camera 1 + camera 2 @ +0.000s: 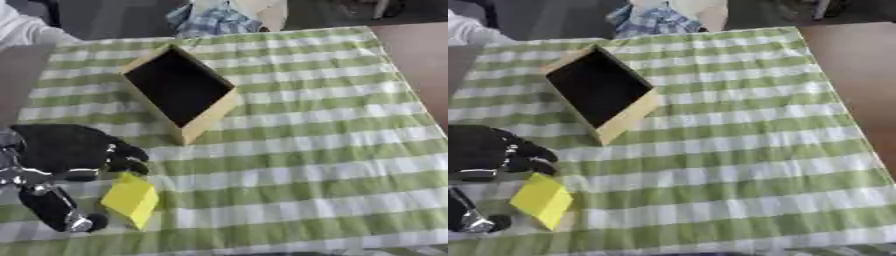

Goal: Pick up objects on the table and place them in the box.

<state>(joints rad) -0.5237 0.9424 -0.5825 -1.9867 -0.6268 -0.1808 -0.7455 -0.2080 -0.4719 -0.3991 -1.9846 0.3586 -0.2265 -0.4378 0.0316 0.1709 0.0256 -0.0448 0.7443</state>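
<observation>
Yellow and blocky, the object [131,199] sits on the surface [315,165] at the lower left, tipped so that one corner points up toward the left hand [74,150]. That hand is black, comes in from the left edge, and lies just above and to the left of the object, its fingers [129,159] curled downward with the tips at or almost at the object's top corner. The thumb [54,210] reaches down along the object's left side and ends in a rounded black tip near its lower edge. So the hand is open above and to the left of the yellow object; it is not grasping it.

Green-and-white checked cloth [350,100] covers the surface. Up and to the right of the hand, well apart from the yellow object, stands the box [207,116], a tan, open-topped rectangle with a dark inside, turned at an angle to the cloth's stripes. Its nearest corner points down toward the hand's fingers. Nothing can be seen inside its dark interior.

The right hand shows in neither view.
</observation>
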